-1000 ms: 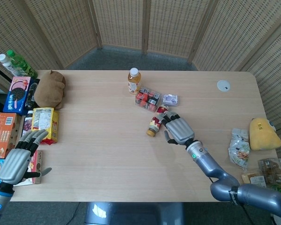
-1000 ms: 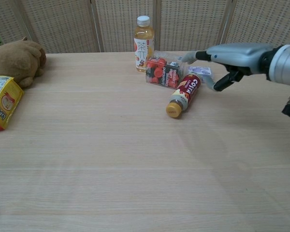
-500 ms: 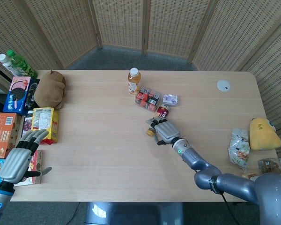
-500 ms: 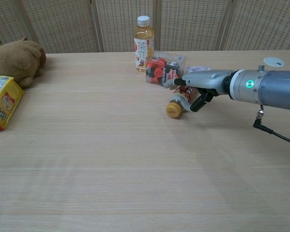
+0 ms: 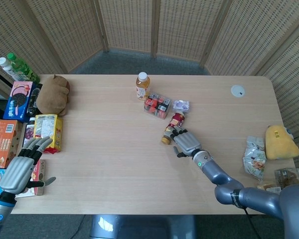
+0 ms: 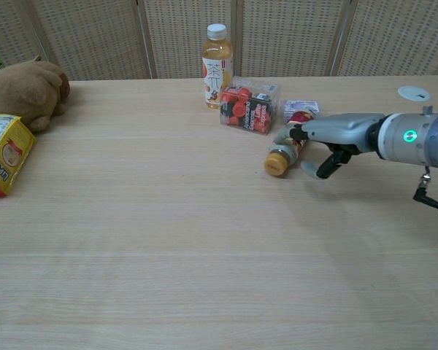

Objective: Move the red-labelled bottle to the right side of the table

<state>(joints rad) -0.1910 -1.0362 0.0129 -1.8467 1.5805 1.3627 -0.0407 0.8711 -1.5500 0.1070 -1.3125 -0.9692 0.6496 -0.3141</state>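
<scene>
**Right hand laid over the red-labelled bottle on its side, mid-bench**

The red-labelled bottle lies on its side on the bench, a little right of centre, its orange cap pointing toward the robot and its base toward the far edge. In the chest view the bottle shows its cap end at the near left, with the label end mostly covered. The right hand rests on the bottle from the right, palm down, its fingers draped over the bottle's body; whether they wrap it in a real grip or only press against it cannot be told from either view. The thumb hangs down beside the bottle in the chest view of the right hand.

Just beyond the bottle's base sit a clear box of red-topped cups and a small pale packet; a yellow tea bottle stands upright behind them.

The left hand hovers at the bench's near left corner, fingers apart and holding nothing, above a row of snack boxes. A yellow bag and a brown plush toy lie along the left side. At the right edge are a yellow plush, a crinkled wrapper and a white disc.
</scene>
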